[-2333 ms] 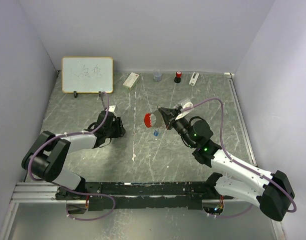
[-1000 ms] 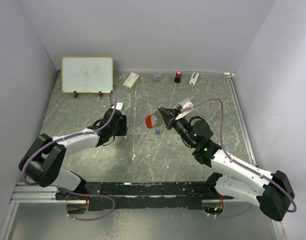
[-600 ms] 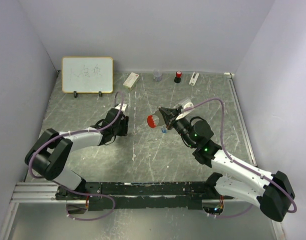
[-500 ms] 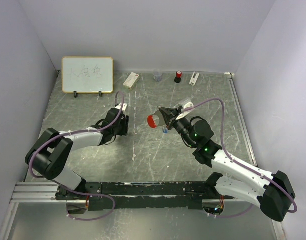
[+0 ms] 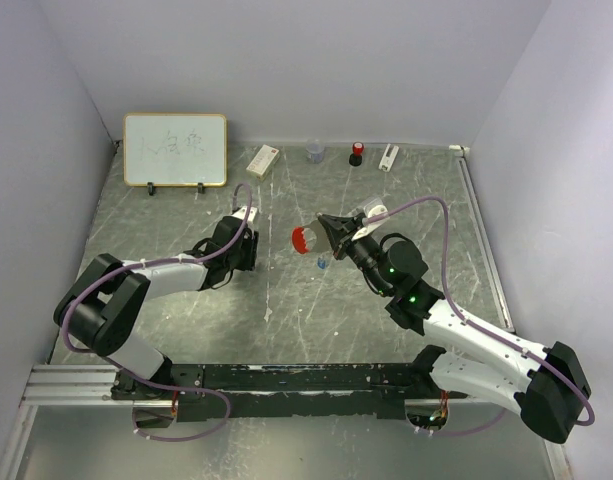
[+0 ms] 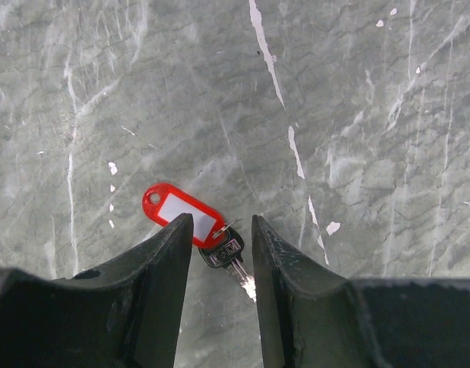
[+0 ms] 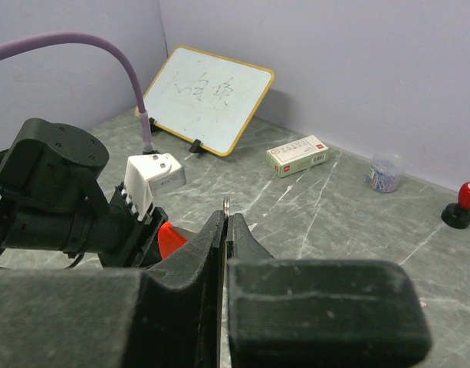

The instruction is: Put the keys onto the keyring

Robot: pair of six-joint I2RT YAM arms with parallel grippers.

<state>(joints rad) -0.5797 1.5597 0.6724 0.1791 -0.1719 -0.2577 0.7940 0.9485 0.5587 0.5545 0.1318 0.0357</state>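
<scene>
My right gripper [image 5: 320,221] hovers above mid-table, shut on the thin metal ring [image 7: 228,204] of the keyring. Its red fob [image 5: 303,238] hangs just off the fingertips, and a small blue-headed key [image 5: 322,264] shows below it. The fob [image 7: 167,236] peeks out beside my right fingers. My left gripper [image 5: 246,248] sits close on the left. In the left wrist view it [image 6: 221,220] is open, framing a red fob [image 6: 181,214] with a white label, joined by a thin ring to a dark-headed key [image 6: 222,251]. Neither finger touches them. No red-headed key shows.
Along the back wall stand a whiteboard [image 5: 175,149], a small box [image 5: 263,160], a clear cup [image 5: 315,151], a red-topped stamp [image 5: 357,153] and a white item [image 5: 388,157]. Walls close in on the left and right.
My left gripper has turned a little, and its jaws have narrowed slightly. The blue key has swung a little. The right arm has held still.
</scene>
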